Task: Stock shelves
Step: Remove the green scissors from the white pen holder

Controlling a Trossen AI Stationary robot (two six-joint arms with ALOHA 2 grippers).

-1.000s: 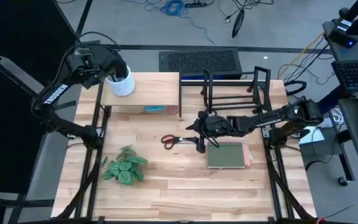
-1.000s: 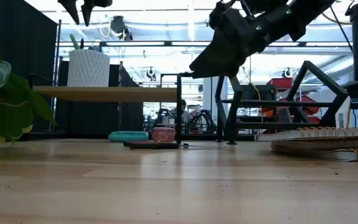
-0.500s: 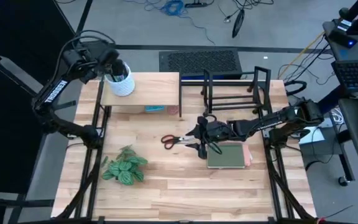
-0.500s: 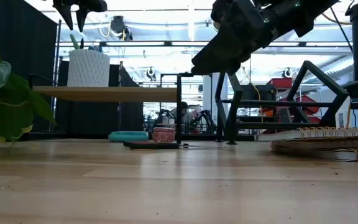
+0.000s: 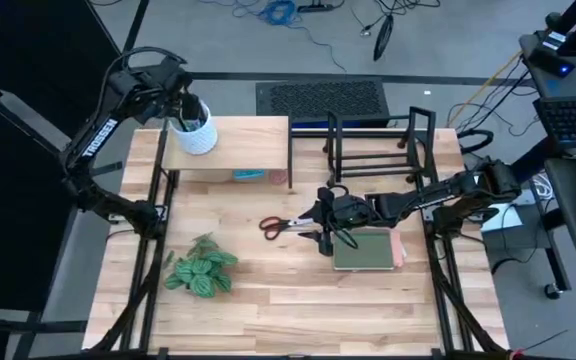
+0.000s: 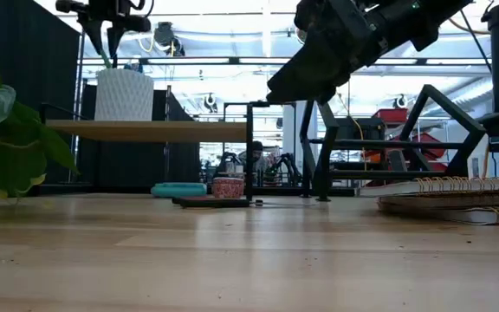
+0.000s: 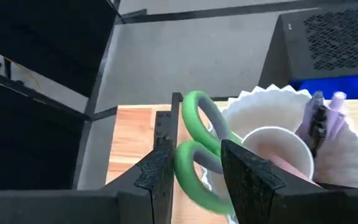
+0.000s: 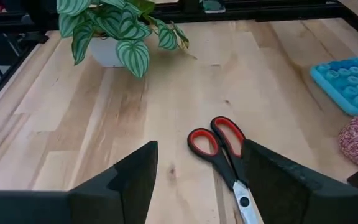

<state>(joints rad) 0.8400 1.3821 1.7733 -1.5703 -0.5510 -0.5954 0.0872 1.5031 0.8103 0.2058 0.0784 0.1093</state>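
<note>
Pale wood of the worktop [image 5: 268, 300] fills the middle of the high view. At its upper left stands the wooden shelf [image 5: 230, 145], with a white cup [image 5: 196, 133] already on top. The left gripper [image 7: 194, 171] hangs over this cup, fingers open around green scissors [image 7: 194, 149]. The black rack [image 5: 378, 140], upper right, looks empty. At centre the right gripper [image 8: 194, 165] hovers with fingers apart over red scissors [image 5: 283, 225]. A notebook [image 5: 368, 250] and a plant [image 5: 200, 270] are not yet stocked, so most work remains.
</note>
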